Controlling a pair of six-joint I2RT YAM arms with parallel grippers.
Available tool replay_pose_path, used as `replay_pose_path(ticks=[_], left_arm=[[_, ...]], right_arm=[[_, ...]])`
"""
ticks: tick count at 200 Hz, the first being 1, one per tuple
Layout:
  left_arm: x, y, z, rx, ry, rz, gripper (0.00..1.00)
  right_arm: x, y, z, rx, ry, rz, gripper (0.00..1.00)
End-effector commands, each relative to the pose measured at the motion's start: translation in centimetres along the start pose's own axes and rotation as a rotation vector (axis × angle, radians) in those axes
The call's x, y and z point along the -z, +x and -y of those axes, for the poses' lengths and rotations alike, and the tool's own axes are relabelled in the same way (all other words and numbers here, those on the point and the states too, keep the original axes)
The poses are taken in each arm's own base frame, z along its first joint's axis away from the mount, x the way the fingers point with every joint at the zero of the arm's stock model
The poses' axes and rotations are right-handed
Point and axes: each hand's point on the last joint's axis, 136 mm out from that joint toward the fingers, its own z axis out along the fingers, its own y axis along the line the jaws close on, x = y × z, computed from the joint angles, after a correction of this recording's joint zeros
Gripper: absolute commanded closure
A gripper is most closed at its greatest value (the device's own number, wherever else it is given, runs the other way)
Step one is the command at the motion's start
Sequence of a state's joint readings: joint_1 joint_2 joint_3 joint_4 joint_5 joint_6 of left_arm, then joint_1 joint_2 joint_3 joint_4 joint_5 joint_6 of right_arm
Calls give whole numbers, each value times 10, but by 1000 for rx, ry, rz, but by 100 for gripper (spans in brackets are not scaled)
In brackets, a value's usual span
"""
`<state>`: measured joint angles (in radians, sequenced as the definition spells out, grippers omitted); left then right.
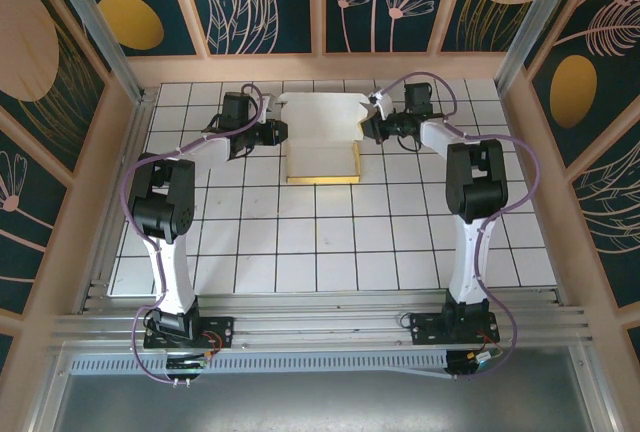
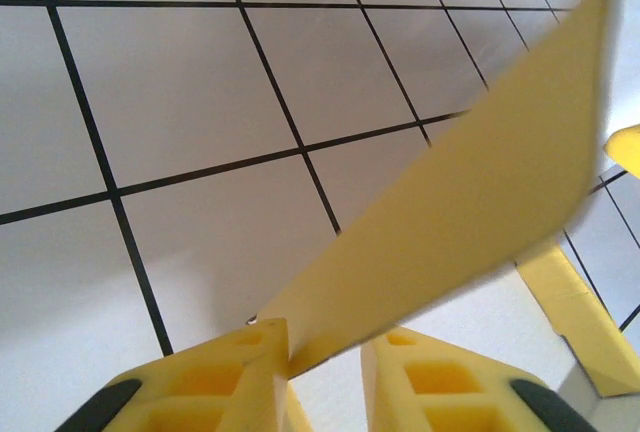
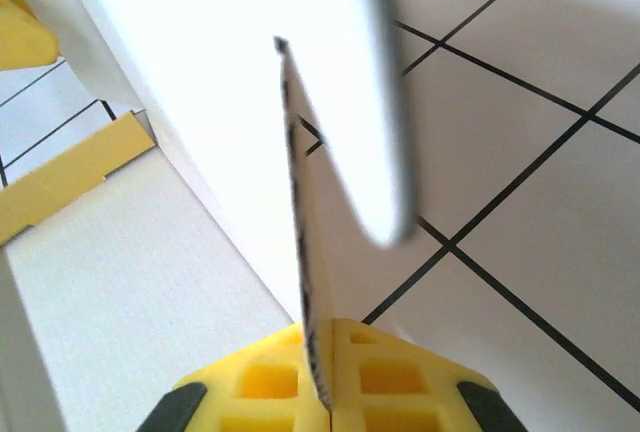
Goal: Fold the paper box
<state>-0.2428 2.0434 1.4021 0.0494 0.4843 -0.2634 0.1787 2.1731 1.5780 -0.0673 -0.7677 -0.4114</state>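
Top view: thin card paper box (image 1: 320,142), white face up, yellow front edge, at far middle of white tiled table (image 1: 300,252). Left gripper (image 1: 283,132) at its left side, right gripper (image 1: 365,130) at its right side.

Left wrist: yellow flap (image 2: 470,182) between yellow fingers (image 2: 230,382); clamped or merely straddled, cannot tell.

Right wrist: jaws pressed together, pinching white flap (image 3: 305,252) edge-on.

Step, likely: side flaps gripped for folding. Next move: swing both inward evenly, without creasing.

No readable writing.

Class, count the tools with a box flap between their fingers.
2. Left tool: yellow flap between its fingers, at the paper box's left side. Right tool: shut on a flap at its right side.
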Motion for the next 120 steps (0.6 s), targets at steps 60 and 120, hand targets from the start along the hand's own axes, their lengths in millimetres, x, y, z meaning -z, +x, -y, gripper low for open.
replay_pose_path(ticks=[60, 120], left_arm=[[-10, 11, 3, 27, 26, -22, 82], [-12, 24, 0, 52, 4, -28, 83]], right_arm=[[1, -23, -28, 151, 207, 34, 100], [11, -25, -41, 366, 466, 57, 100]])
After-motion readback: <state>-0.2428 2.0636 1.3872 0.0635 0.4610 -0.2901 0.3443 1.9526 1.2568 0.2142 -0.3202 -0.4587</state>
